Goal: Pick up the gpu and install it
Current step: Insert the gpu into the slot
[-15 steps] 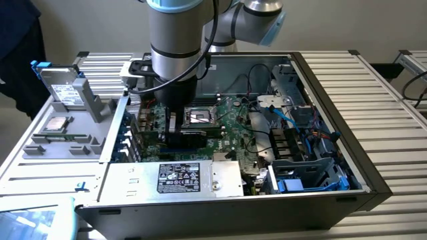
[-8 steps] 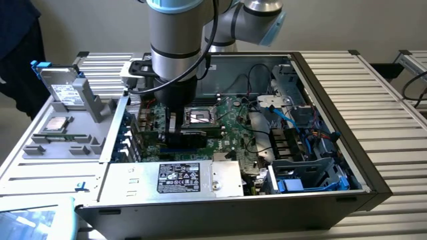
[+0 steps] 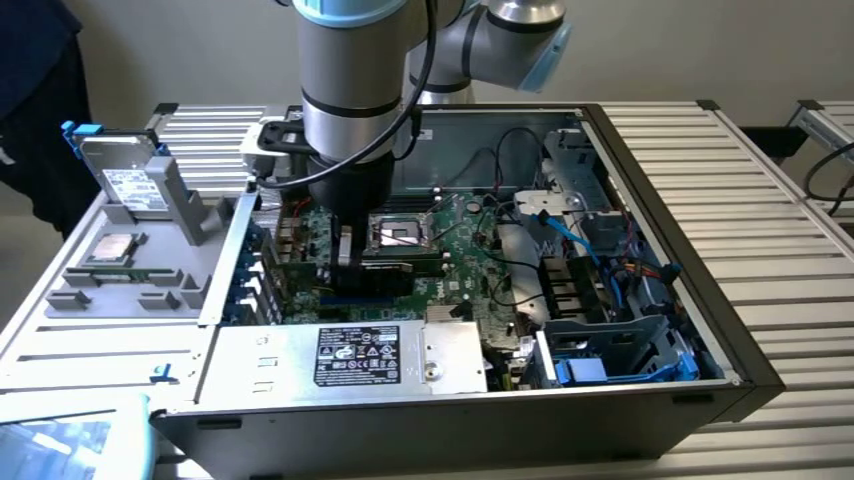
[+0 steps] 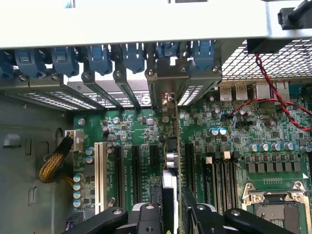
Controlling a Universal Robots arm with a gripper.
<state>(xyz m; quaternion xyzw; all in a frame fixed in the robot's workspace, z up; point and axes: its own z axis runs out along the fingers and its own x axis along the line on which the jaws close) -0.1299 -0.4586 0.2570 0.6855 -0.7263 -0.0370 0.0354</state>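
The gpu (image 4: 171,156) stands on edge over the green motherboard (image 4: 131,126), seen from above as a thin line. It runs from its silver bracket at the case's rear slot openings down to my gripper (image 4: 171,210). The black fingers (image 4: 147,214) sit on either side of the card, shut on it. In the exterior view the gripper (image 3: 350,255) is low inside the open computer case (image 3: 641,150), with the gpu (image 3: 398,265) level with the expansion slots, beside the CPU socket (image 3: 398,235). Whether the card's edge is in a slot cannot be told.
Blue slot clips (image 4: 100,56) line the case's rear wall. Red and black wires (image 4: 273,87) cross near the rear ports. A power supply (image 3: 380,355) lies at the front and a drive cage (image 3: 601,365) at the exterior view's right. A hard drive (image 3: 131,185) stands on the grey tray (image 3: 80,290); a person (image 3: 34,100) is behind it.
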